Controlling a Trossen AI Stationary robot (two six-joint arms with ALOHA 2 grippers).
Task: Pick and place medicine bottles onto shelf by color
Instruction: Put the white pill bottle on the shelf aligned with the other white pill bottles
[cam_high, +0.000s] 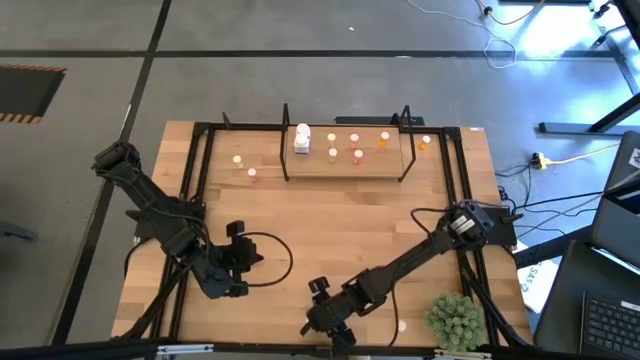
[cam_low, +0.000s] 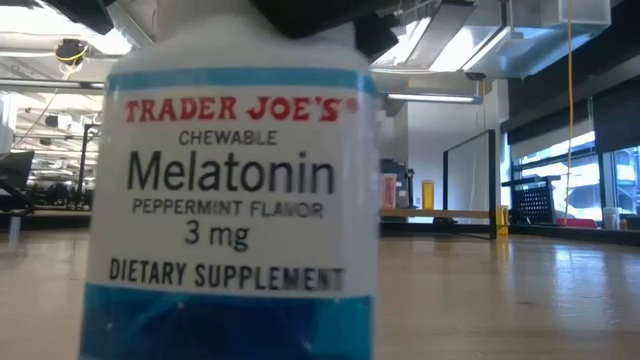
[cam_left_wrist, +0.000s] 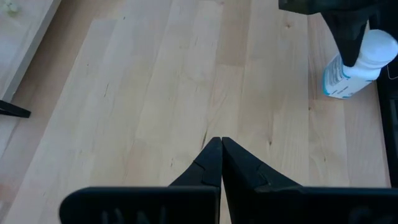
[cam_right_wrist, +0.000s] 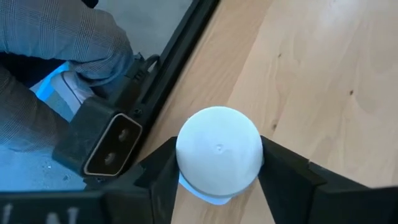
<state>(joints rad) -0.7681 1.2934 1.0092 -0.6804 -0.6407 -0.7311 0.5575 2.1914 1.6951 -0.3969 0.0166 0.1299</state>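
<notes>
While gripper-held (cam_right_wrist: 217, 180), bottle (cam_right_wrist: 217, 155) capped

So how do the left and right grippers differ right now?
The left gripper has its fingers pressed together on nothing, above bare table. The right gripper has its fingers spread around the white cap of a melatonin bottle at the table's near edge. Both are far from the shelf.

Grey concrete floor (cam_high: 300, 25) with dark seams, yellow cable (cam_high: 585, 155) at right; bright ceiling strip lights (cam_low: 40, 42), large windows (cam_low: 560, 165) along right wall.
</notes>
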